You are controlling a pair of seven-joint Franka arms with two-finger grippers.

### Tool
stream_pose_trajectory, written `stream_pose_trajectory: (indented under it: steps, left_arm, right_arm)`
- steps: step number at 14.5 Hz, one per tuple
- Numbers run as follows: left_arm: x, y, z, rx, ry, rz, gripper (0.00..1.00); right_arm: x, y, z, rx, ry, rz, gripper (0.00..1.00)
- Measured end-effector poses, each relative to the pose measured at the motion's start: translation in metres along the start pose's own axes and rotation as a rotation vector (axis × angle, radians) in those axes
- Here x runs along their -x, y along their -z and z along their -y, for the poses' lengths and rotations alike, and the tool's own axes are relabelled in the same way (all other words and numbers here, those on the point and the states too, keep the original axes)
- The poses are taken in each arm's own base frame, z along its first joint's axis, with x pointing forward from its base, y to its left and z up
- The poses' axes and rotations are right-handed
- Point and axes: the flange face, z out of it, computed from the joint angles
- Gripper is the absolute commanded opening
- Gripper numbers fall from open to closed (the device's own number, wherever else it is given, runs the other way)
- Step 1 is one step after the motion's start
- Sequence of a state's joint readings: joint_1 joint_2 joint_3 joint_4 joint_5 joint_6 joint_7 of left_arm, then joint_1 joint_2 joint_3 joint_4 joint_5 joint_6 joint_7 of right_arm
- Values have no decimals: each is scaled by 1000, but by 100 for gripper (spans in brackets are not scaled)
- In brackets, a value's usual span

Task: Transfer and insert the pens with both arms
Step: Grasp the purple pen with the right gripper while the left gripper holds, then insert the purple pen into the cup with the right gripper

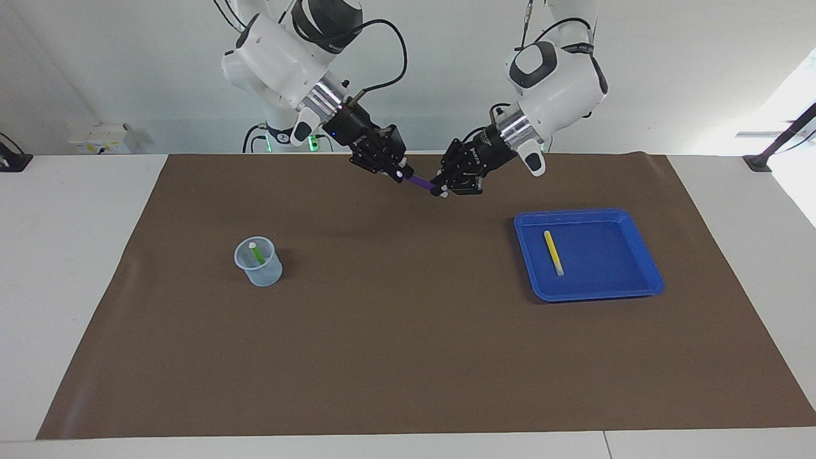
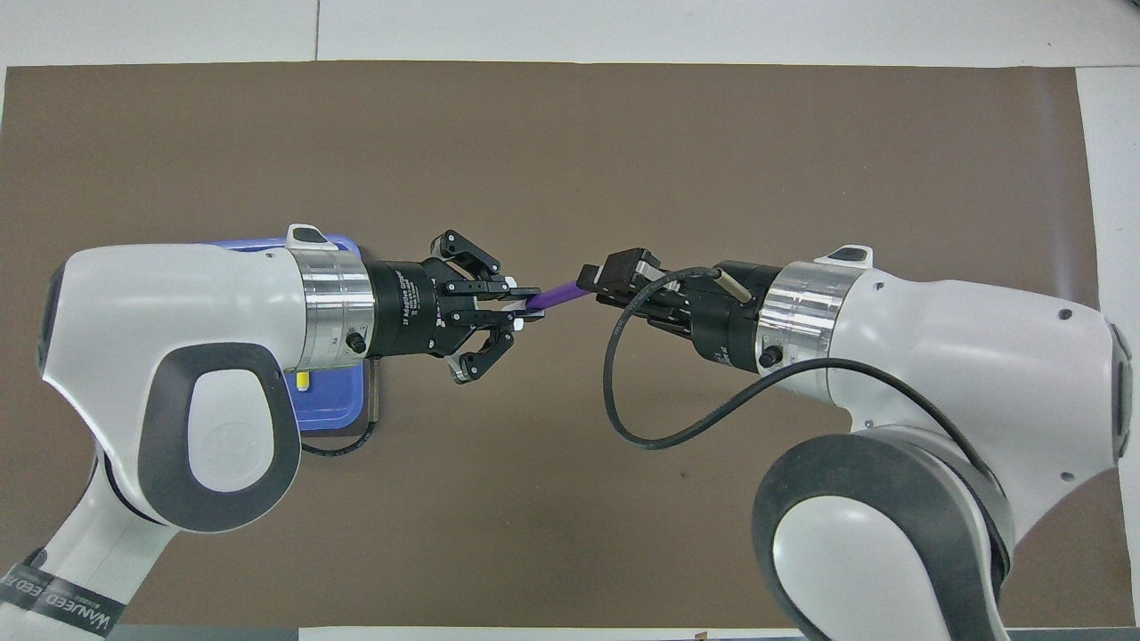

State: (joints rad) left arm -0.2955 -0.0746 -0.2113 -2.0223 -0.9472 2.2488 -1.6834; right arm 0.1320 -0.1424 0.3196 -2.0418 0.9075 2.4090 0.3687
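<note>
Left gripper [image 1: 440, 190] clamps the purple pen [image 1: 419, 183] above the mat (mid-air); right gripper [image 1: 400, 173] at its other end, grip unclear.

You are seeing one pen [image 1: 419, 182] spanning between both grippers' fingers, another lying in the tray [image 1: 628, 220], another standing in the cup [image 1: 268, 273].

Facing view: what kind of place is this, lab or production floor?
Most likely a robotics lab bench: two white arms mounted at a white table covered by a brown mat, plain wall, with only a blue tray and a clear cup as props.
</note>
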Motion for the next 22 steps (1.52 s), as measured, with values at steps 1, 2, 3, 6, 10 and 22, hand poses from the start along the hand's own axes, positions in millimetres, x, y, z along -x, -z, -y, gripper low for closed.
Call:
stream_pose_trajectory:
  steps: [1,2,3,6,10,22]
  left_arm:
    - [0,0,0,0,0,0,0]
    - [0,0,0,1,1,0,0]
    - [0,0,0,2,3,0,0]
    - [1,0,0,7,5,1,99]
    - [2,4,-2,25,7,5,100]
    - [-31,38,-33,96,-158,-65,100]
  right_arm:
    - [0,0,0,-1,0,-1,22]
    - [0,0,0,-1,0,-1,22]
    - [0,0,0,-1,0,-2,22]
    - [-1,1,0,-2,-1,-5,0]
    - [-7,1,-5,1,-13,-11,0]
    - [-88,79,-78,346,461,115,0]
